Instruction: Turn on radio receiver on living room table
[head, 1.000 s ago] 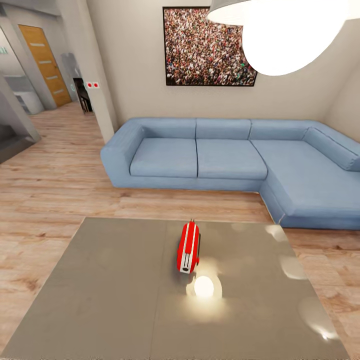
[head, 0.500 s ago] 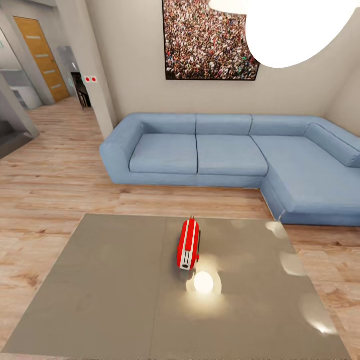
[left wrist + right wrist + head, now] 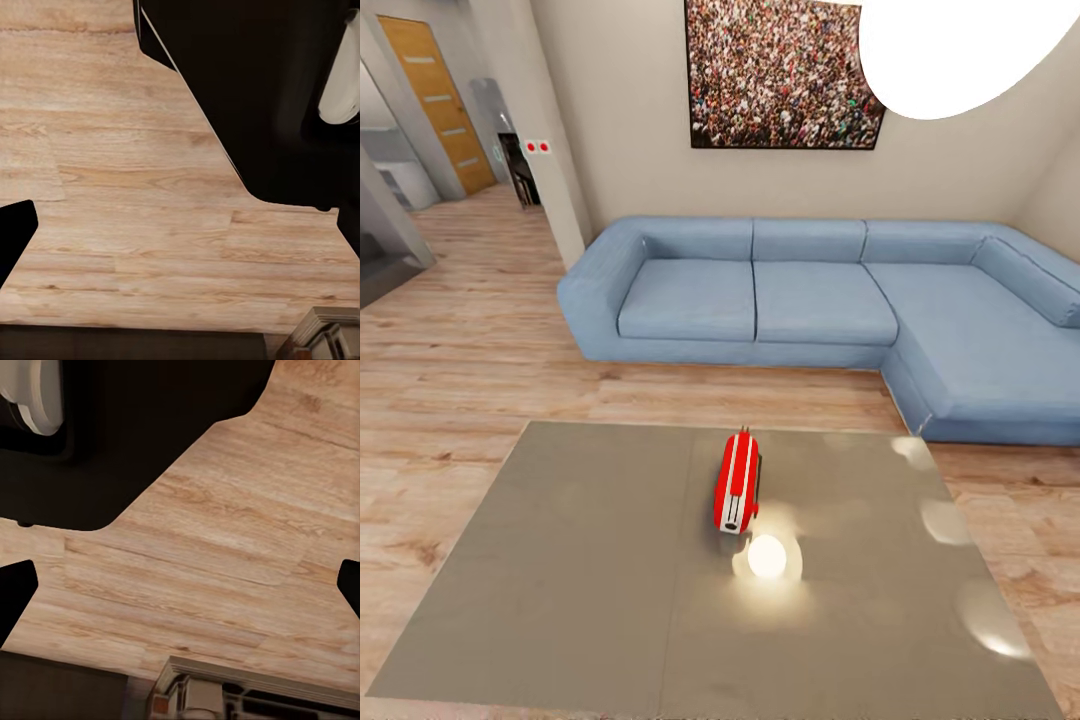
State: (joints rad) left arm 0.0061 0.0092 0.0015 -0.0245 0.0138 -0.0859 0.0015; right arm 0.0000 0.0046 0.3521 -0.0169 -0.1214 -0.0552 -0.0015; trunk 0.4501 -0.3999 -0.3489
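The small red radio with white trim (image 3: 737, 482) lies mid-table on the glossy grey-brown table (image 3: 580, 560), within our reach; we cannot tell either hand's opening, both pointing at the wood plank floor (image 3: 127, 195).

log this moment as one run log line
phase: approach | radio receiver: upright on table, untouched | sofa: beyond table | arms: over wood floor
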